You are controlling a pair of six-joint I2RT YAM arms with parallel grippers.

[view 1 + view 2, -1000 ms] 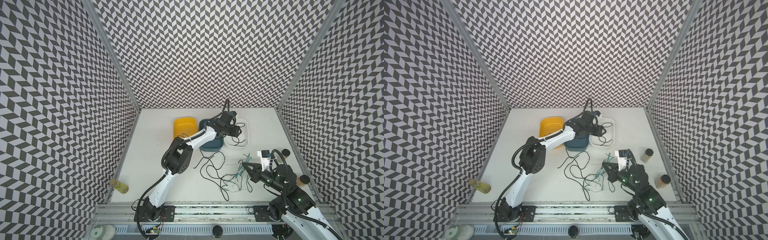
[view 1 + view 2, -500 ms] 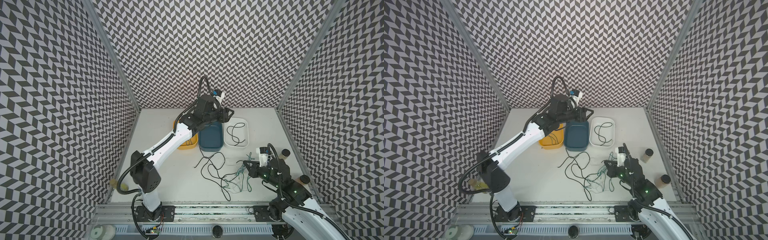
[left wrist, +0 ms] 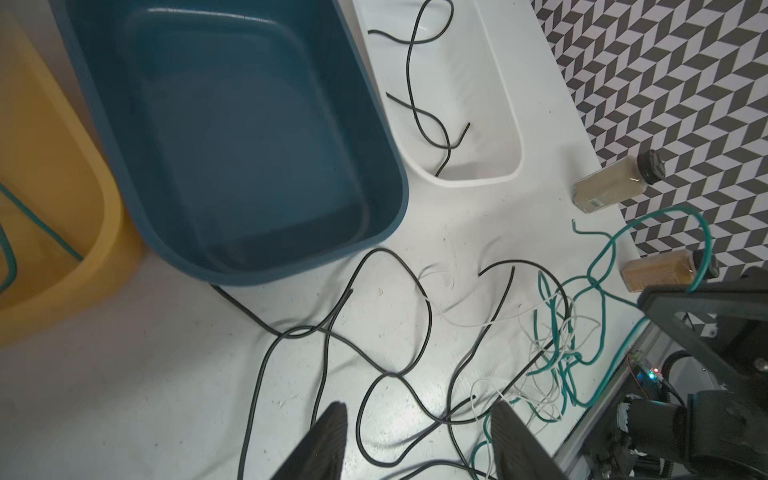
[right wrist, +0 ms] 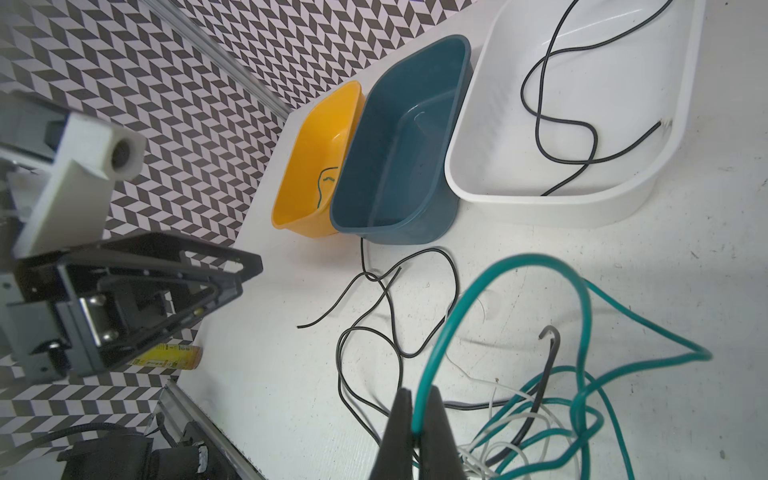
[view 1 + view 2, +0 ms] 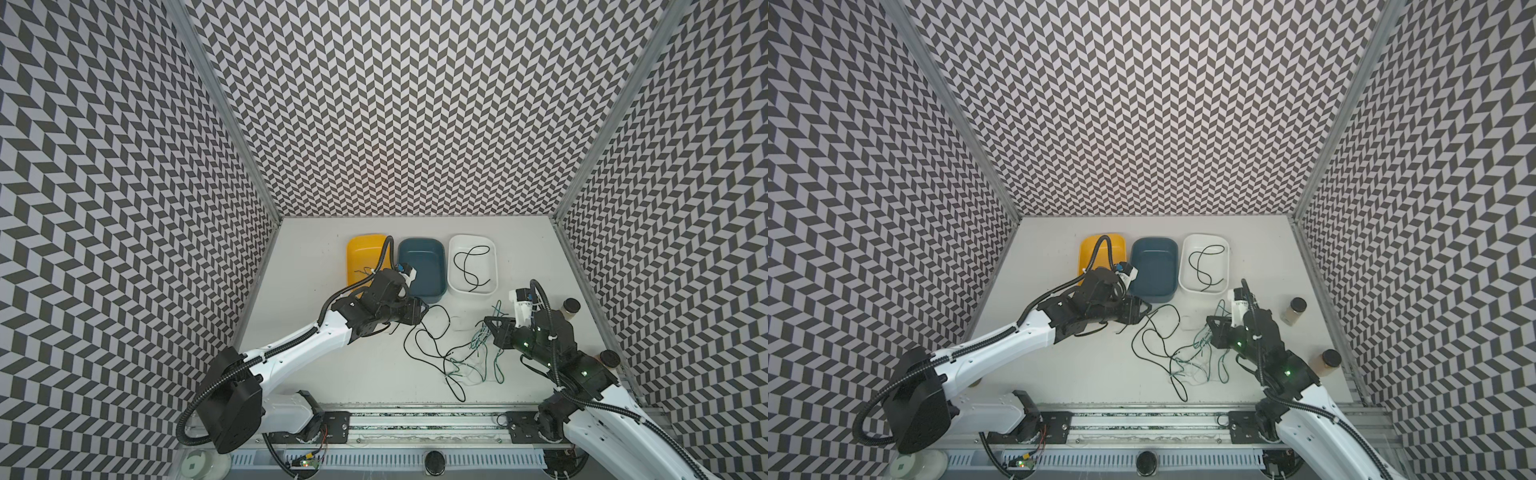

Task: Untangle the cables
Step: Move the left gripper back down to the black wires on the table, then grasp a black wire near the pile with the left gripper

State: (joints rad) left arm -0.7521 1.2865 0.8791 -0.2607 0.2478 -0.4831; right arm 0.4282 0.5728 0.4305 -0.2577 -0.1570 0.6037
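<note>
Where the cables [image 5: 477,337] lie snarled on the table [image 5: 332,232], at 5 o'clock from the blue tray [image 5: 419,297], right gripper [image 4: 417,399] clamped on a green cable [image 4: 434,351] at the tangle's 2 o'clock edge, left gripper [image 3: 417,409] half open, empty, at its 10 o'clock.

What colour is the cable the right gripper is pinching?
Teal green cable, clearest in the right wrist view, clamped by the right gripper.
</note>
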